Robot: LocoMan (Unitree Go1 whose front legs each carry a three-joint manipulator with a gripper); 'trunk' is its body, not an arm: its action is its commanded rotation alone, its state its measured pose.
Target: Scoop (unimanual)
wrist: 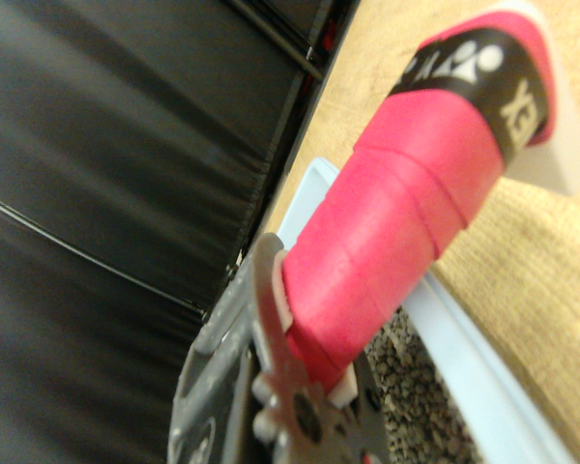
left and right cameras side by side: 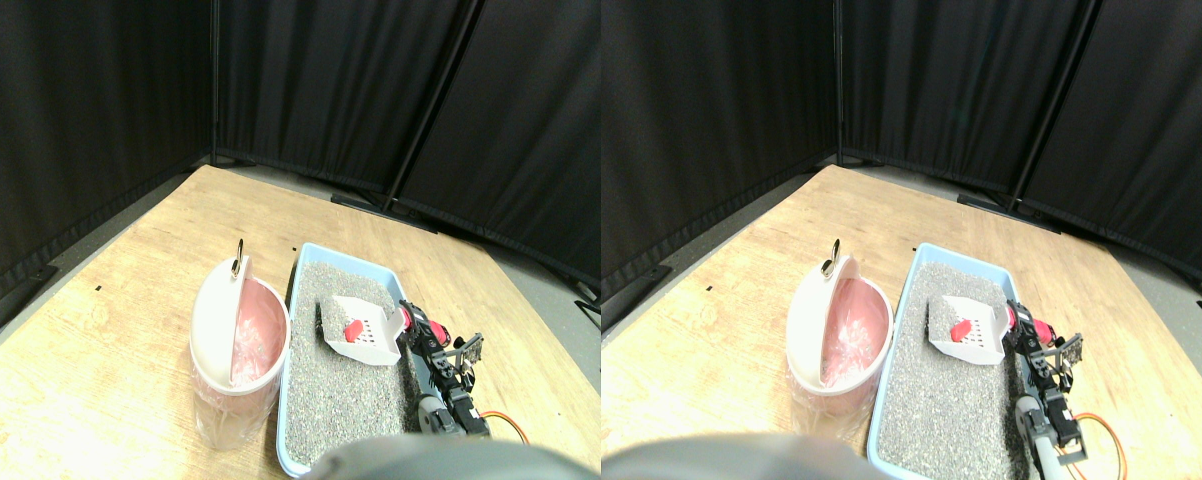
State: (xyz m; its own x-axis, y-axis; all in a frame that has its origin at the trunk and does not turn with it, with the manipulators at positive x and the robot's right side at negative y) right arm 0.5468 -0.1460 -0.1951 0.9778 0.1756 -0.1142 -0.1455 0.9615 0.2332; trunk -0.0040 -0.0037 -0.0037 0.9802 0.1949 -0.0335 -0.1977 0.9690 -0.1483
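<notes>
A white slotted scoop sits tilted just above the grey litter in a light blue tray. A small red lump lies in the scoop. My right gripper reaches in from the lower right and is shut on the scoop's handle at the tray's right rim. In the wrist view the thick pink-wrapped handle runs out of the jaw over the tray rim and the litter.
A white bin with a pink liner and a raised lid stands just left of the tray. Both rest on a wooden table. Black curtains close off the back and left. An orange cable trails by the arm.
</notes>
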